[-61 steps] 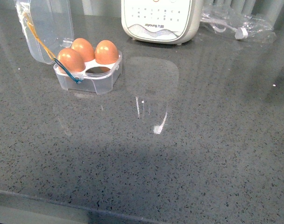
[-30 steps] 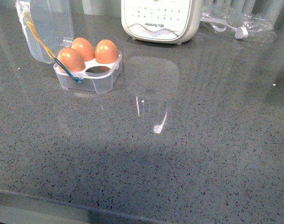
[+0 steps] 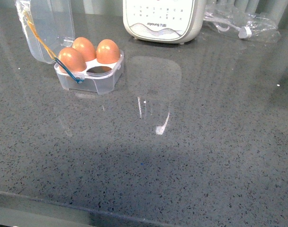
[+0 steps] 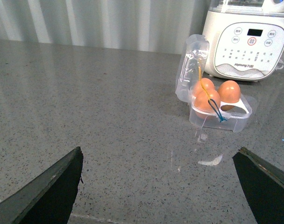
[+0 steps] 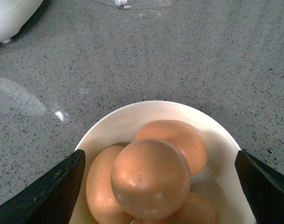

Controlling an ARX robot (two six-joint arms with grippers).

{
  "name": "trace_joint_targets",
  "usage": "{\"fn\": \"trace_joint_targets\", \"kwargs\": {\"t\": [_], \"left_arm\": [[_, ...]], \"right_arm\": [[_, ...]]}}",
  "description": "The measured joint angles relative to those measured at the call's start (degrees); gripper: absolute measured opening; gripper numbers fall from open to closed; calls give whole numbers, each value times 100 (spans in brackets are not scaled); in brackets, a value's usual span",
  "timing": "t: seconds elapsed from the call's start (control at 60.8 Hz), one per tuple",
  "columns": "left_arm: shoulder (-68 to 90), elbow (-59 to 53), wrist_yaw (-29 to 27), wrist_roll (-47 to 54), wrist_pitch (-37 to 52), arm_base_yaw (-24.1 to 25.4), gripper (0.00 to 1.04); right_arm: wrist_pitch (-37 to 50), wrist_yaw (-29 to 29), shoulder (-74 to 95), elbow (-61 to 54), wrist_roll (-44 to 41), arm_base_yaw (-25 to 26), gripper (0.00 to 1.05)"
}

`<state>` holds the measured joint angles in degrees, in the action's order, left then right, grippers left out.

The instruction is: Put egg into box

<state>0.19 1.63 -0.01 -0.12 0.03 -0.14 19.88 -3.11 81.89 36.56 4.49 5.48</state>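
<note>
- Right wrist view looks straight down on a white bowl (image 5: 216,135) heaped with brown eggs. The topmost egg (image 5: 151,184) sits directly below the right tool (image 5: 158,156), between its two dark fingers.
- That tool is spread wide, one finger on either side of the bowl, and it grips nothing.
- The top egg looks almost round from above, so its long axis probably points up towards the camera, though I cannot be sure.
- Front view puts the box (image 3: 94,86) at the far left of the worktop (image 3: 182,156). Its lid (image 3: 49,23) is tipped back, three cells are filled, and the empty cell (image 3: 100,70) is at its near right corner.
- Only a sliver of the bowl shows at that view's right edge, well apart from the box, so the right arm is the one to pick.
- Left tool (image 4: 158,153) is likewise wide open and empty, facing the box from a way off.
- Likely next move: a straight descent and a gentle close across the egg's narrow girth.
</note>
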Motion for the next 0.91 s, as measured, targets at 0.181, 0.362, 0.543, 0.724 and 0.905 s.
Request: {"fn": "trace_joint_targets", "kwargs": {"t": [0.181,0.362,0.543,0.724,0.905], "left_arm": [[0,0,0,0,0,0,98],[0,0,0,0,0,0,98],[0,0,0,0,0,0,98],[0,0,0,0,0,0,98],[0,0,0,0,0,0,98]], "right_arm": [[48,-26,13,-35,-48,24,59],[55,-83,13,-35,-74,50,42],[52,-79,-66,-61,-107,50,41],[232,90,-334,-87,-210,-42,41],[439,170,-468,127,-229,-437,41]]}}
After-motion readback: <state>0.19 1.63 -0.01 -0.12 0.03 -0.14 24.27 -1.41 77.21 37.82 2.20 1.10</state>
